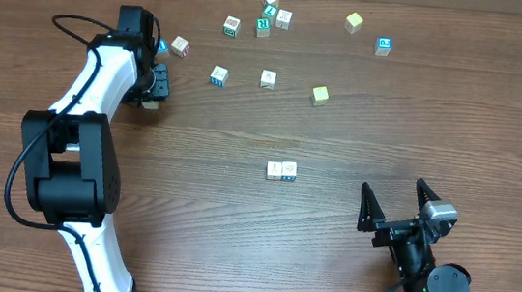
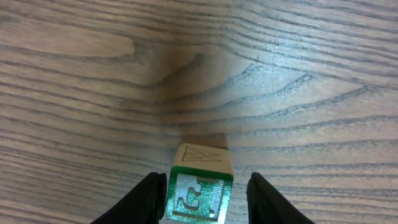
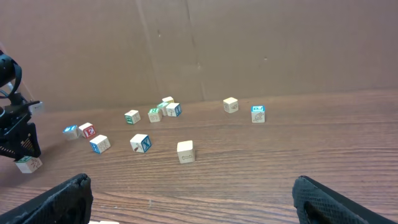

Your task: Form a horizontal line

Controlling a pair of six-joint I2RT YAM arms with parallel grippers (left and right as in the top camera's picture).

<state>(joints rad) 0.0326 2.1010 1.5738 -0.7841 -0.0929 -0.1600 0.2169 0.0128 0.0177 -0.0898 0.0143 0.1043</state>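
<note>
Blocks lie scattered over the wooden table (image 1: 231,250), and only two of them form a row (image 1: 281,170). These are pale cubes set side by side, touching edge to edge, just off the table's middle toward 4 o'clock in the overhead view. The row's long axis runs flat from 9 o'clock to 3 o'clock, and its printed faces look up at the ceiling.

The left gripper (image 1: 153,96) is well apart from the row, out at about 10 o'clock from it, near the table's left side. Its fingers (image 2: 146,199) are part open around a green-faced block (image 2: 199,190), one on each side, with a pale lettered face showing above the green one. That block rests on the wood.

The right gripper (image 1: 392,184) stands at 3 o'clock from the row, clear of it. Its two fingers are spread wide toward 12 o'clock, with nothing between them.

Far off at 12 o'clock from the row is a cluster of four blocks (image 1: 263,28). A yellow block (image 1: 354,22) and a blue-faced block (image 1: 383,46) lie toward 1 o'clock. Between that far group and the row lie three singles: a blue-printed block (image 1: 218,74), a pale block (image 1: 267,79) and a yellowish block (image 1: 320,95). A red-printed block (image 1: 180,46) lies near the left arm, at 1 o'clock from its gripper
</note>
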